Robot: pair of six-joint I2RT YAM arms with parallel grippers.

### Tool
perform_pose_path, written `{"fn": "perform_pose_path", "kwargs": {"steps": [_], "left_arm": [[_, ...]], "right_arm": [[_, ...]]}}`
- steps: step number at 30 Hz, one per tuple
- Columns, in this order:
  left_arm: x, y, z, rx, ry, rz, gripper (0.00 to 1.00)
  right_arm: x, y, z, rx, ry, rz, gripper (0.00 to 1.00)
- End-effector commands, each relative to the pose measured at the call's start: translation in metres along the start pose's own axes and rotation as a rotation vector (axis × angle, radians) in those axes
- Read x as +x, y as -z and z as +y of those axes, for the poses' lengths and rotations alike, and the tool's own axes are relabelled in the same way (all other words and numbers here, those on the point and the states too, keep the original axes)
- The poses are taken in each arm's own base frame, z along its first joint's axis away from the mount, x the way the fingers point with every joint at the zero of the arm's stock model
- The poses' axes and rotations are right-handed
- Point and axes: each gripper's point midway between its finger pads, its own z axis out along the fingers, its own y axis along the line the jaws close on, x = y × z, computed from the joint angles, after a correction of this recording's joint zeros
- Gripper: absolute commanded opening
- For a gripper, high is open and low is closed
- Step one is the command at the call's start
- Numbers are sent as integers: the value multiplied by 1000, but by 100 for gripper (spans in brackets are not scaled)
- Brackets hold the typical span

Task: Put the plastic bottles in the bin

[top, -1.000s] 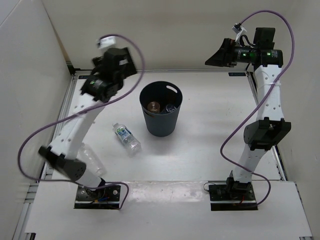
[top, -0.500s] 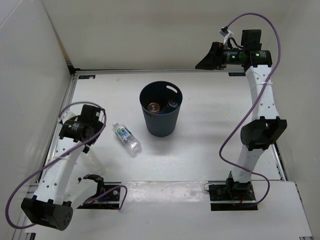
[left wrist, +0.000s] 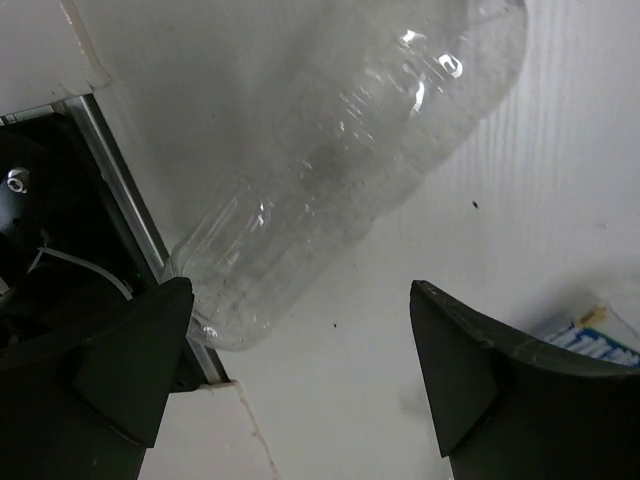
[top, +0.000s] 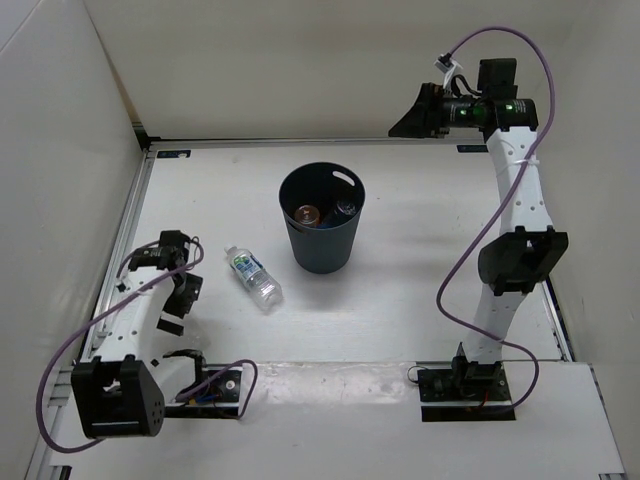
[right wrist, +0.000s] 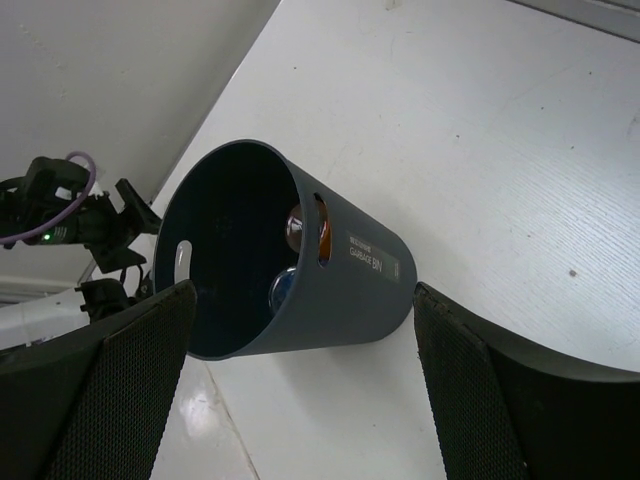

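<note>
**Item 1:** The plain clear bottle [left wrist: 350, 150] lies on its side at the left edge of the desk [top: 420, 290]. Its near end is against the metal rail [left wrist: 115, 180]. In the overhead view it is hidden by the left arm.

**Item 2:** The white-and-green-labelled bottle [top: 252, 276] lies on its side on open desk, between the left arm and the bin [top: 322, 250].

**Items 3 and 4:** The orange bottle [top: 305, 213] and the blue-labelled bottle [top: 343, 210] are already inside the bin, which stands upright mid-desk.

**Handling (judged):**
- Both loose bottles appear empty and thin-walled, so they should be light, smooth and easily dented.
- They are likely to roll, or to slip out of a hard squeeze.
- The best hold is across the barrel near mid-length, closing only until the wall gives slightly.

**Fingers:**
- The left fingers [left wrist: 110, 370] are spread wide and empty. They sit low, just short of the clear bottle's near end.
- The right fingers [right wrist: 480, 400] are also spread and empty. They are held high at the far right, with the camera looking down at the bin's mouth.

**Clearance:**
- The rail and the side wall [top: 70, 150] leave little room on the left, and a nudge could push the clear bottle off the edge.
- The desk is open toward the bin, but the labelled bottle lies near that path.
- The bin's rim stands well above the desk, so a carried bottle must be lifted over it.
</note>
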Motion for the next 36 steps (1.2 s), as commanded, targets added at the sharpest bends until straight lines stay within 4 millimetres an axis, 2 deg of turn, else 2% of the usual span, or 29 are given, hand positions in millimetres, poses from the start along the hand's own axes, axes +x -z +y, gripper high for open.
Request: {"fn": "perform_pose_path", "kwargs": {"steps": [1,7,10,13,14,16,17,18,21,22,23,25,26,27,28,29,30,31,32,34,35,36], "left_arm": [[-4,-14,-6,10,37,32,100],[-10,-35,-14,-53,-26,78,100],[-11,-46,-19,-93,-61,104,95],[-7,-55,-27,-94,-83,138,82],[-5,-58,-28,-94,-87,153,70],[-7,-58,-36,-63,-88,152,56],[-7,-56,-38,-52,-96,152,49],[-10,-53,-42,-38,-91,141,35],[-30,-29,-62,50,-77,77,27],[-45,-11,-75,107,-61,29,27],[-50,2,-80,137,-81,3,27],[-82,62,-119,307,-125,-142,27],[-91,81,-131,365,-137,-196,27],[-112,115,-145,439,-150,-299,27],[-111,163,-171,575,-192,-384,27],[-120,197,-188,671,-221,-458,28],[-126,218,-200,723,-260,-531,28],[-112,258,-213,834,-308,-568,28],[-113,281,-229,886,-386,-640,28],[-83,334,-248,1049,-469,-689,28],[-75,346,-259,1065,-588,-755,28],[-50,365,-273,1139,-633,-774,28]], "right_arm": [[-16,11,9,-5,52,-39,90],[-16,19,6,10,34,-40,90],[-18,22,6,11,21,-43,90],[-19,21,7,8,8,-46,90],[-24,32,-2,28,-13,-67,90],[-25,32,-4,29,-24,-70,90],[-25,33,-6,32,-35,-72,90],[-26,34,-6,31,-32,-74,90],[-26,37,-9,35,-48,-78,90],[-26,36,-9,34,-50,-76,90],[-26,36,-8,32,-53,-76,90],[-25,35,-8,28,-60,-72,90],[-24,34,-9,27,-64,-70,90],[-23,33,-8,22,-62,-66,90],[-23,31,-7,18,-61,-63,90],[-23,30,-8,19,-59,-63,90],[-22,30,-6,16,-58,-62,90],[-23,29,-5,15,-53,-62,90],[-24,28,-5,17,-52,-64,90],[-23,27,-4,16,-50,-63,90],[-24,26,-4,20,-48,-63,90],[-23,27,-3,18,-49,-63,90]]}}
